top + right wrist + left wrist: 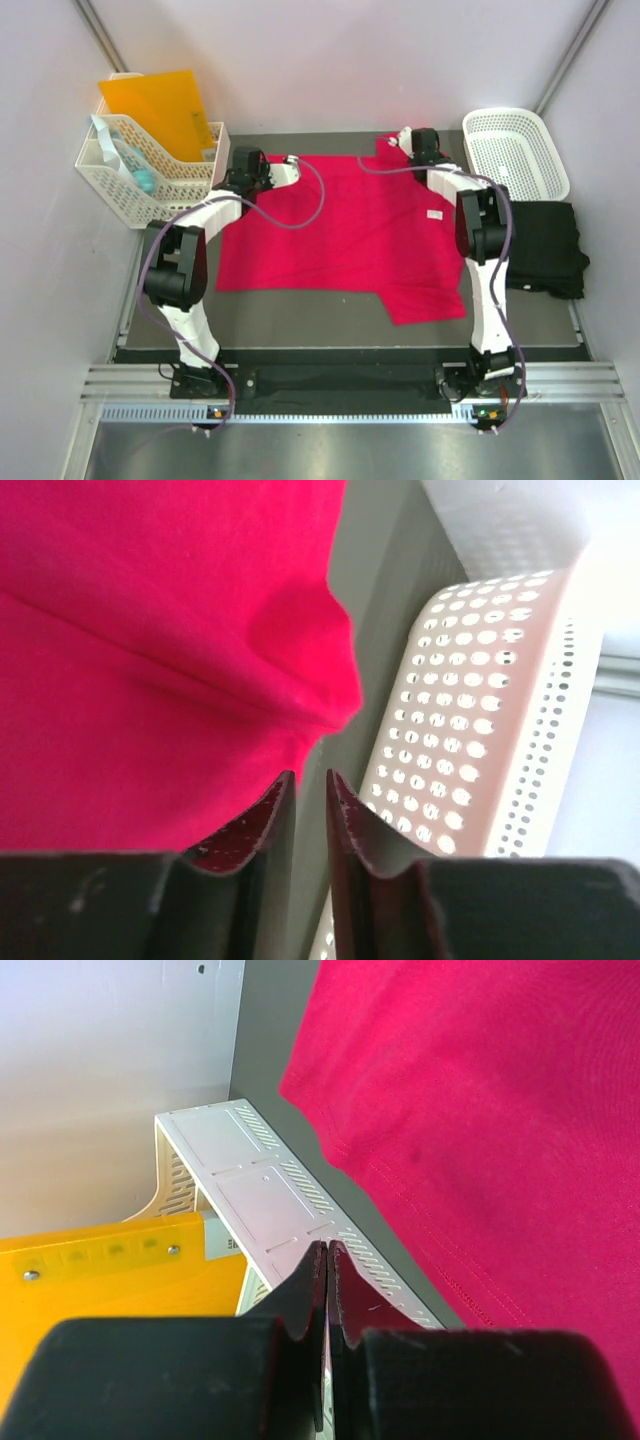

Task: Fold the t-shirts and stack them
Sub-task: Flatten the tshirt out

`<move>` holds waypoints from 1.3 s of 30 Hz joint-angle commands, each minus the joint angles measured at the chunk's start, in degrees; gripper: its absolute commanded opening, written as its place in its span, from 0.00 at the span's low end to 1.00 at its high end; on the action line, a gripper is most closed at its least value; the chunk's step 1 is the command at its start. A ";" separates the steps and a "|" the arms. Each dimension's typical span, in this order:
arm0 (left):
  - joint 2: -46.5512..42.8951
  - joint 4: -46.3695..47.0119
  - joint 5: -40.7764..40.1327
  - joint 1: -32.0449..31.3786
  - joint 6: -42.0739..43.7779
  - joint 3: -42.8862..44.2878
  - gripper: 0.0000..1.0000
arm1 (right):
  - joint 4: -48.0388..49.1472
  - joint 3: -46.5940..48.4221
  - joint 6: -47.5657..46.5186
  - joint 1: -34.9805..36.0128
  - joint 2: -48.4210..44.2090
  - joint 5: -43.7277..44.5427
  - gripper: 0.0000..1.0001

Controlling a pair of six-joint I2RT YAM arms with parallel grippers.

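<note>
The pinkish-red cloth t-shirt [340, 225] lies spread flat on the middle of the worktop [300, 310]. Left of it stands the white slotted plastic file rack [140, 170], with an orange plastic folder [160, 110] in it. To the shirt's right lies the black cloth t-shirt [545, 245]. To its far right stands the white perforated plastic basket [515, 150].

On our right gripper [309, 778] we see two dark fingers [250, 825] slightly parted, nothing between them. Above and to the left spreads the bright pinkish-red cloth t-shirt [150, 630]. One creased corner of it juts toward the white perforated plastic basket [480, 710], with a strip of grey table [385, 570] between the two.
</note>
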 commanded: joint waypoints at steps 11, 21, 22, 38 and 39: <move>-15.52 -5.67 9.57 -0.85 8.67 -18.74 0.31 | -19.52 -18.02 -1.76 6.70 -31.27 -22.06 0.47; -32.04 -15.76 15.90 -0.85 15.98 -31.08 0.10 | -35.09 -39.03 -11.99 9.08 -46.40 -25.93 0.32; -32.75 -16.82 15.91 -0.85 15.46 -31.00 0.13 | -36.23 -39.92 -12.86 9.17 -48.76 -26.37 0.36; -54.98 -26.68 14.94 1.44 23.97 -44.96 0.52 | -45.73 -63.91 -19.99 12.41 -80.14 -30.33 0.66; -55.78 -26.50 15.46 1.53 24.06 -45.67 0.52 | -45.74 -66.71 -20.25 12.77 -82.43 -29.72 0.69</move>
